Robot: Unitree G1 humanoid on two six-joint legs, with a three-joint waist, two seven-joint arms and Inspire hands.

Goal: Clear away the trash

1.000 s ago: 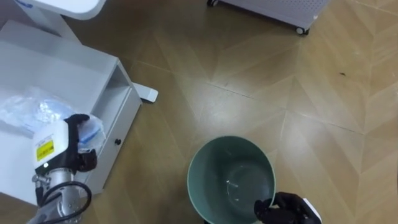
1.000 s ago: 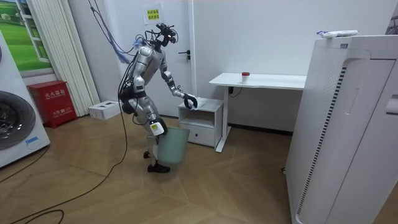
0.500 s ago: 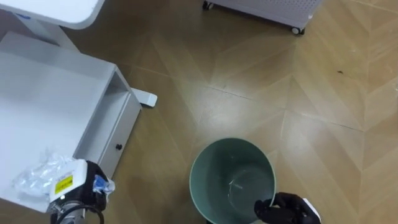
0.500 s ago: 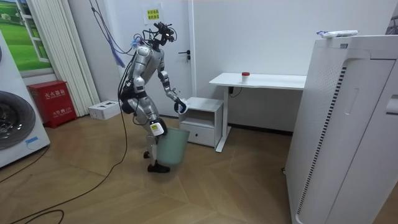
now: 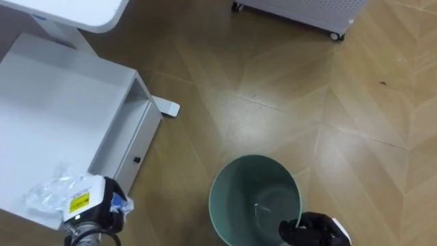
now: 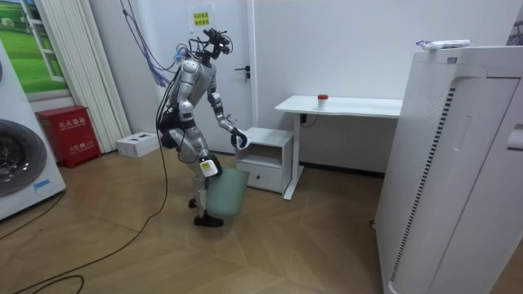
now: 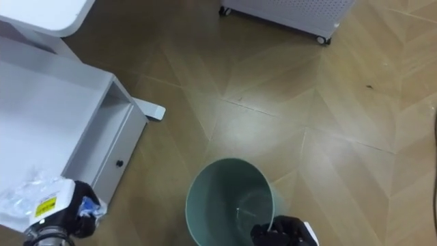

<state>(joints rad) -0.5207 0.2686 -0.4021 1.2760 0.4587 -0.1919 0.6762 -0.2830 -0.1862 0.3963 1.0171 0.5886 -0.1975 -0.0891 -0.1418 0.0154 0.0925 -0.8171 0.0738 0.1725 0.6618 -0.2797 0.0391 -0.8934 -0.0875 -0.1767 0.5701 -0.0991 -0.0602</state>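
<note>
By the white cabinet [image 5: 61,102], left hand [image 5: 104,210] fingers round plastic garbage [image 5: 49,195]; right hand [image 5: 315,229] gripping bin [image 5: 235,183] rim.

At the lower edge of the left eye view, the right hand [image 5: 315,229] is cut off where it meets the rim of the green bin [image 5: 229,188], so its hold cannot be read; the bin's near side is cropped too. At lower left, the left hand [image 5: 102,210] covers part of the crumpled clear plastic [image 5: 48,195] it clutches. The white cabinet [image 5: 61,109] runs off the left edge, and the wheeled white unit [image 5: 300,8] at the top shows just its base
</note>
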